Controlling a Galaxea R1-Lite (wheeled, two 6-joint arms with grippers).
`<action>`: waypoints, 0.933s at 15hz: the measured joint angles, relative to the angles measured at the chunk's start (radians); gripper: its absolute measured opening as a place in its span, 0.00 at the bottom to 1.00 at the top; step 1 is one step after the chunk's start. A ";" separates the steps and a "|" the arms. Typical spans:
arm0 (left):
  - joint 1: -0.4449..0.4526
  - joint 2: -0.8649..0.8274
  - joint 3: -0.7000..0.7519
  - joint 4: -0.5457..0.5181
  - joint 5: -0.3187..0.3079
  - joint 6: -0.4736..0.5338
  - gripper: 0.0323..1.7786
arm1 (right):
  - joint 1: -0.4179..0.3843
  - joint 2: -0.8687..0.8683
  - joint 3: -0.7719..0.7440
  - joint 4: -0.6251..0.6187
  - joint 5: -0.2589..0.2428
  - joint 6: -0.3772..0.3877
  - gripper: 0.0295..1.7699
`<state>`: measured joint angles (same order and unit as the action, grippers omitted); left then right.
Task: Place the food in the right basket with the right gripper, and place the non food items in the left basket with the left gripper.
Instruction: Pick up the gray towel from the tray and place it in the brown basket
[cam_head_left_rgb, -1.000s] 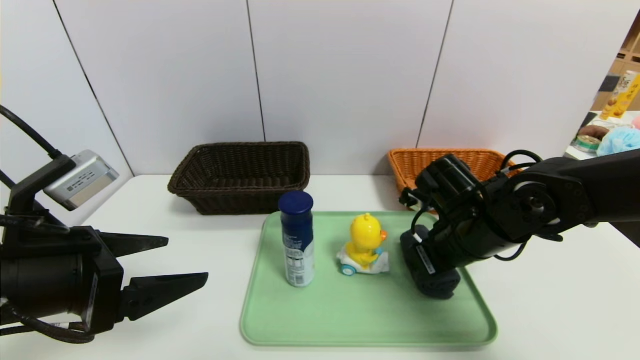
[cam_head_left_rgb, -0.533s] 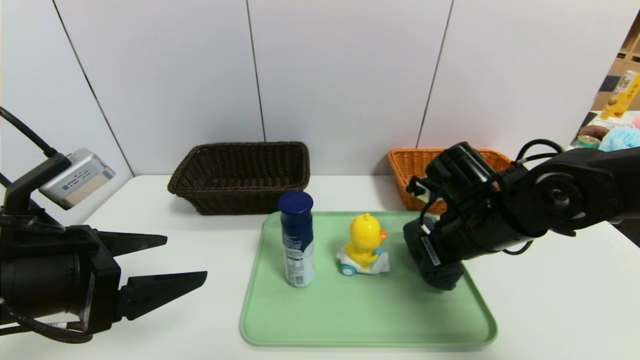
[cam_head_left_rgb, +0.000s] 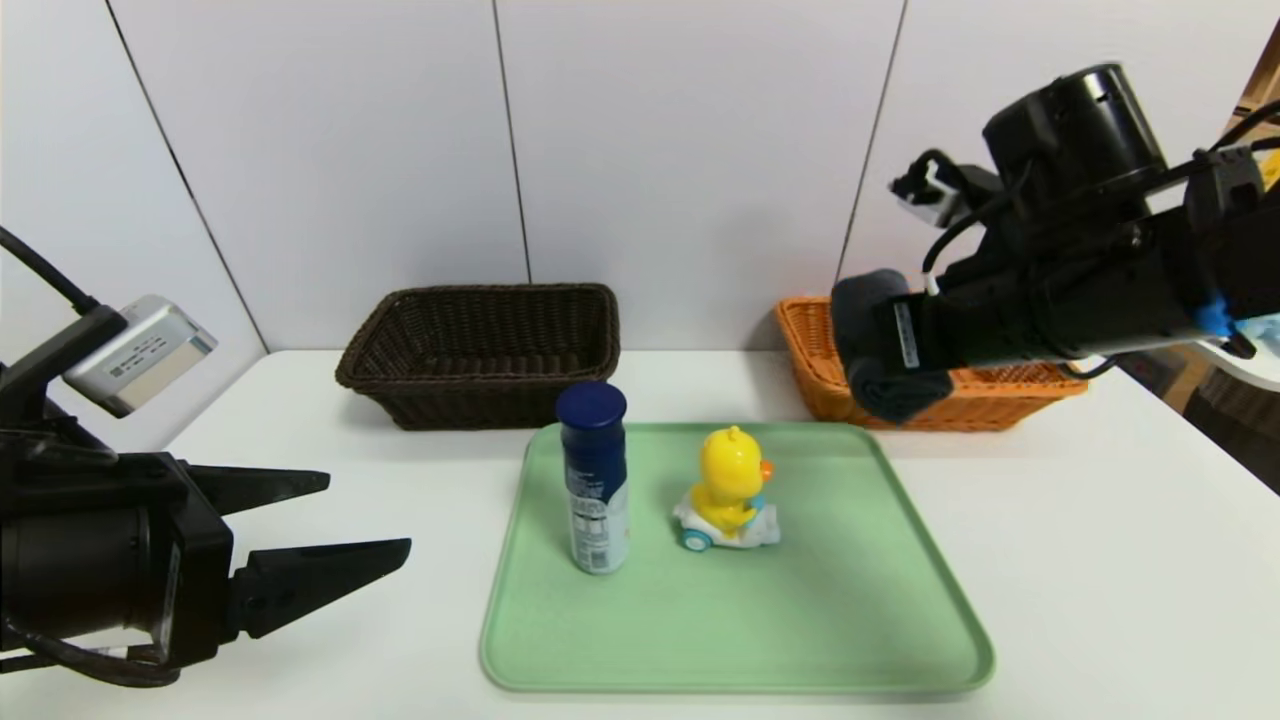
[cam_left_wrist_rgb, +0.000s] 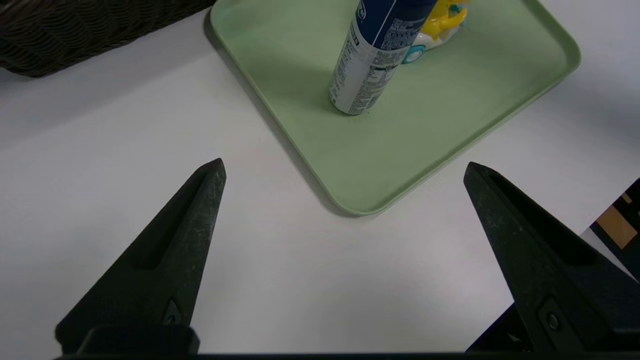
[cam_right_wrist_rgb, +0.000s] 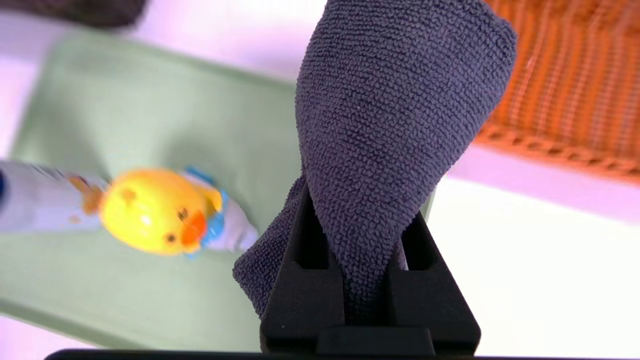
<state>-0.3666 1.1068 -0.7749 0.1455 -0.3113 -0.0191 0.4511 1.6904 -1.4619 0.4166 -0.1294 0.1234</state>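
My right gripper is shut on a rolled dark grey towel, held in the air over the near left corner of the orange right basket. The right wrist view shows the towel pinched between the black fingers. A blue-capped spray can and a yellow duck toy stand on the green tray. The dark brown left basket sits behind the tray. My left gripper hovers open and empty at the near left, pointing at the tray.
White wall panels rise right behind both baskets. A side shelf with assorted goods shows at the far right edge. Bare white table lies to the tray's left, right and front.
My right arm has lifted the towel off the tray's right side, up and back toward the orange basket. The left arm has barely moved.
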 joint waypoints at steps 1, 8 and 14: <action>0.000 0.000 0.004 -0.012 0.000 -0.002 0.95 | -0.009 0.011 -0.042 -0.025 0.000 0.001 0.11; 0.007 0.011 0.011 -0.031 0.001 -0.006 0.95 | -0.046 0.222 -0.280 -0.285 0.029 -0.007 0.11; 0.020 0.021 0.013 -0.043 0.046 -0.009 0.95 | -0.016 0.417 -0.480 -0.382 0.167 -0.025 0.11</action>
<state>-0.3468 1.1281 -0.7615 0.1030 -0.2651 -0.0279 0.4353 2.1070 -1.9421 0.0345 0.0374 0.0981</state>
